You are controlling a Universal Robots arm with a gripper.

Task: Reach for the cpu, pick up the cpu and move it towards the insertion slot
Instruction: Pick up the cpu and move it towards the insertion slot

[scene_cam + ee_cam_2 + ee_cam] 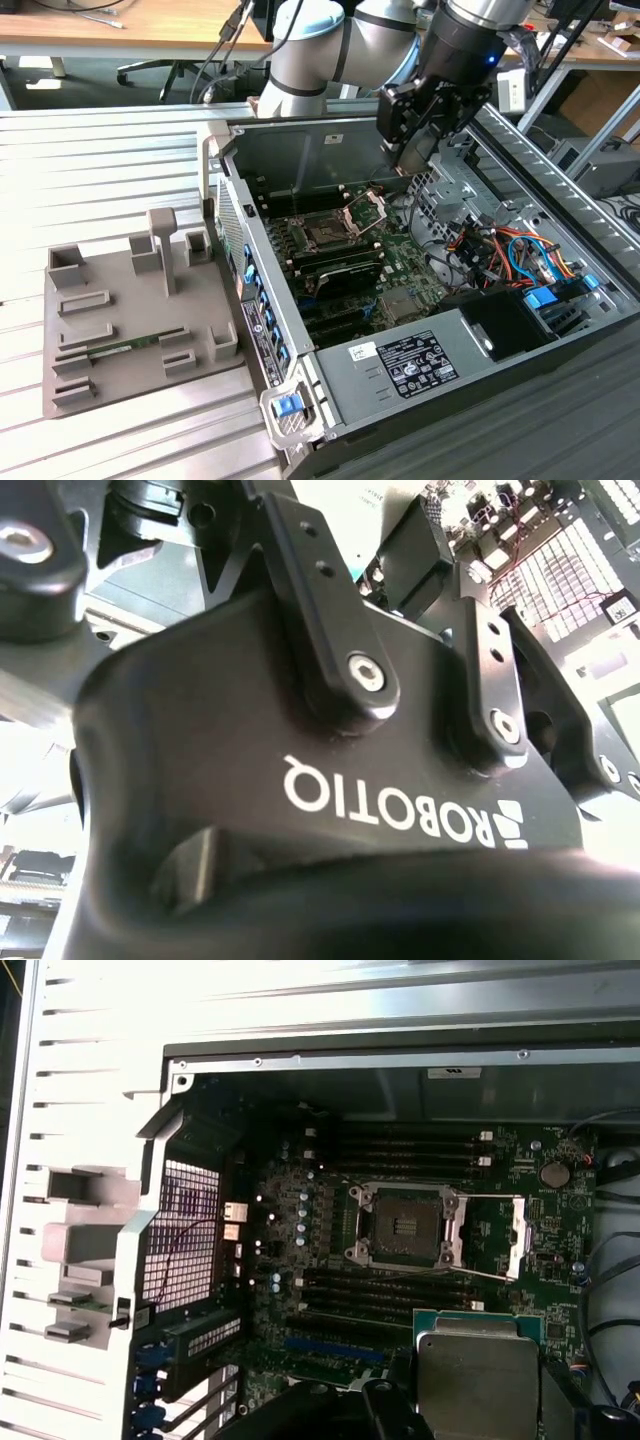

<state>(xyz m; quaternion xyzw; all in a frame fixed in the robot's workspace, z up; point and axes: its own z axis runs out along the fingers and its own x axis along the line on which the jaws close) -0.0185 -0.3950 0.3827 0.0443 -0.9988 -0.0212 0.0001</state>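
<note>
The gripper point(413, 150) hangs above the open computer case point(420, 300) in the exterior view, positioned over the rear area of the motherboard point(390, 265), toward the exterior view's right of the insertion slot point(327, 235). In the first wrist view the cpu point(478, 1370) is seen from above as a pale metallic square on a green carrier edge, clamped between the dark fingers point(385, 1405) at its sides; the fingers are closed onto the chip. The cpu is lifted clear of the board and sits beside the insertion slot point(405, 1225), not over it: a bank of long black memory slots point(370, 1295) lies between the chip and the socket in that view. The insertion slot shows a dark centre within a silver frame, and its hinged load plate point(520, 1235) stands swung open to one side. In the exterior view a grey plastic tray point(130, 320) rests on the ribbed tabletop point(90, 170), well apart from the case on the exterior view's left, with a long green memory stick point(120, 350) lying in one of its recesses. The second wrist view shows the black gripper body point(330, 780) at close range.
</note>
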